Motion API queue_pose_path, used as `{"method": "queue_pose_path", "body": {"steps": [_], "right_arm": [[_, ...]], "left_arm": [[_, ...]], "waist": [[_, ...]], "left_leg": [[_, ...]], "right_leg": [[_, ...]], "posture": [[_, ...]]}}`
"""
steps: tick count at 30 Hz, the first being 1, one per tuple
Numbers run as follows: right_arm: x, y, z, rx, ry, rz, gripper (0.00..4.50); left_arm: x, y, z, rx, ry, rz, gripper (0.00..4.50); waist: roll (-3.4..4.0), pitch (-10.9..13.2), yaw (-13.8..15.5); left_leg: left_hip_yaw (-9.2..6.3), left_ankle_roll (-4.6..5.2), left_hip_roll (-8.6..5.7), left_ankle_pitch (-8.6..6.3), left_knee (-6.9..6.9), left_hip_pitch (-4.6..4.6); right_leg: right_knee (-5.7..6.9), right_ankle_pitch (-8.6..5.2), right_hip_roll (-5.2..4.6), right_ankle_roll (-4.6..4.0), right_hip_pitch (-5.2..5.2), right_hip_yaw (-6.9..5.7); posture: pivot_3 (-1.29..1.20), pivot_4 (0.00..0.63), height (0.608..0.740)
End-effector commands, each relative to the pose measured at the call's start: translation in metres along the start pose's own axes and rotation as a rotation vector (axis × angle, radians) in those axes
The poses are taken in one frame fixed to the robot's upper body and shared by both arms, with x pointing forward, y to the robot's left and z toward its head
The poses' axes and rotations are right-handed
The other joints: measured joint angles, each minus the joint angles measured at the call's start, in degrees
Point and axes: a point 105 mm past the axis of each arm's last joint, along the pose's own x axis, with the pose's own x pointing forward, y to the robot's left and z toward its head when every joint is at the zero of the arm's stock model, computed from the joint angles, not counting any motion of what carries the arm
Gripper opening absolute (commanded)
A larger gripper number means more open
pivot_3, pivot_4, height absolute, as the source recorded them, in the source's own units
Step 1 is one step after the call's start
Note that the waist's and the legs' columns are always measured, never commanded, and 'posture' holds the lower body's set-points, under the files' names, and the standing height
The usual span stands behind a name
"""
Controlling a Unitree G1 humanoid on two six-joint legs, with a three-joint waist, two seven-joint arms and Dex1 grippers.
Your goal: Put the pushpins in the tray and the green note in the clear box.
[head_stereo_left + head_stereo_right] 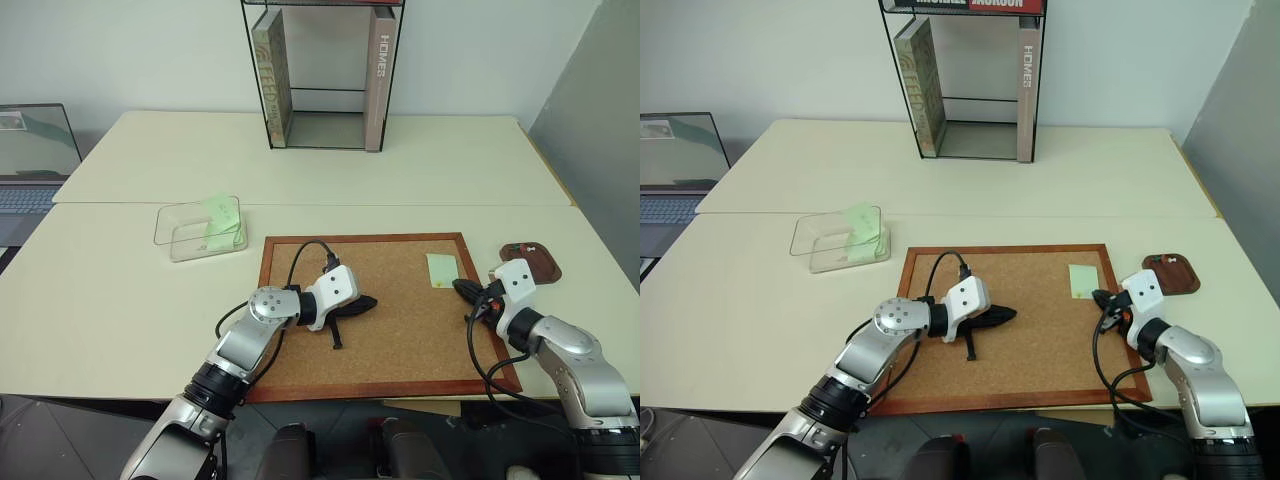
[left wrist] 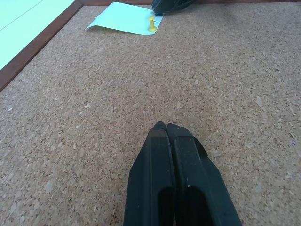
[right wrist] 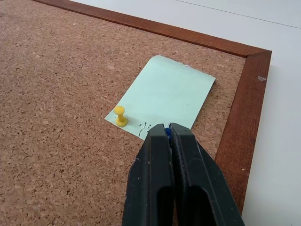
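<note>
The right gripper was seen closed at the near edge of the green note on the cork board, with a speck of blue between its tips, probably the head of a blue pushpin, though little of it was exposed. A yellow pushpin was left standing in the note's near corner. The left gripper was held shut and empty above the middle of the board. The tray lay just beyond the board's right edge, and the clear box, with a green slip already inside, lay well apart to the left. A thin grip was judged likely to slip off the pin, and a pull might tear or drag the note, since the yellow pin anchored it. On a book in the wire rack, "HOMES" could be read.
</note>
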Motion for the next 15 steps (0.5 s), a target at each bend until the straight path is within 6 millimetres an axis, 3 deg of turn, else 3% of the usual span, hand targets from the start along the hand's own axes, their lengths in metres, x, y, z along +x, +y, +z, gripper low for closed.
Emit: {"method": "queue_pose_path", "body": {"steps": [1,15], "right_arm": [[0.000,0.012,0.034,-0.086,-0.125,0.046,0.04],[-0.005,0.002,0.057,-0.078,-0.216,0.000,0.04]], "left_arm": [[0.001,-0.009,-0.020,-0.024,0.082,-0.037,0.00],[-0.001,-0.010,-0.024,-0.023,0.103,-0.042,0.00]], "waist": [[0.00,0.0,0.0],[-0.02,0.0,-0.1]], "left_leg": [[0.00,0.00,0.00,0.00,0.00,0.00],[0.01,0.00,0.03,0.00,0.00,0.02]], "right_leg": [[0.00,0.00,0.00,0.00,0.00,0.00],[0.01,0.00,0.03,0.00,0.00,0.01]], "posture": [[0.00,0.150,0.740],[0.00,0.150,0.740]]}}
